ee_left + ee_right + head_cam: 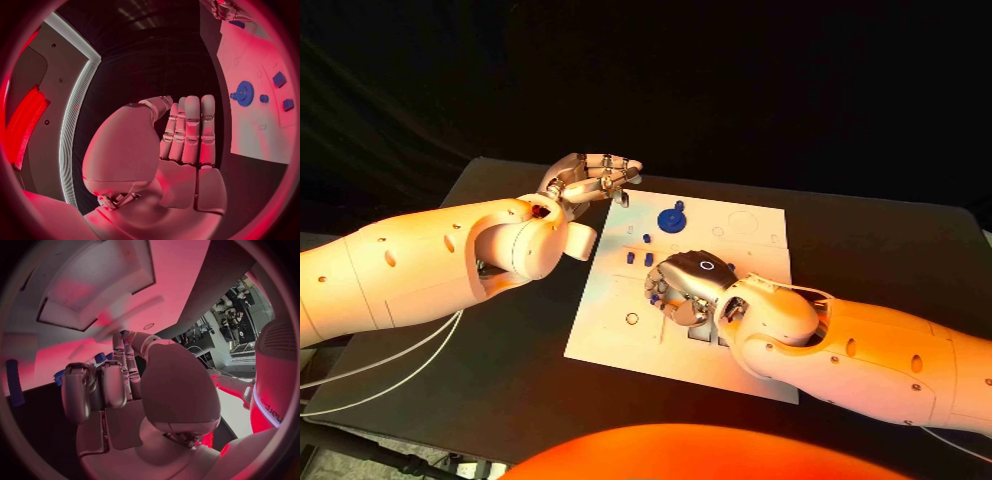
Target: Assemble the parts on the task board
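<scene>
Head view shows the white board (733,225) lying in the middle of the black table (877,245). A blue gear (674,219) sits near the board's far edge, and small blue pegs (639,258) stand just nearer, toward the board's left side. The right hand (685,290) is low over the board's middle, fingers curled downward close to the pegs; whether it grips a piece I cannot tell. The left hand (593,178) hovers at the board's far left corner, fingers held together and loosely bent, with nothing in it. From the left wrist, the left hand's fingers (190,127) stand straight and side by side, apart from the gear (244,93).
</scene>
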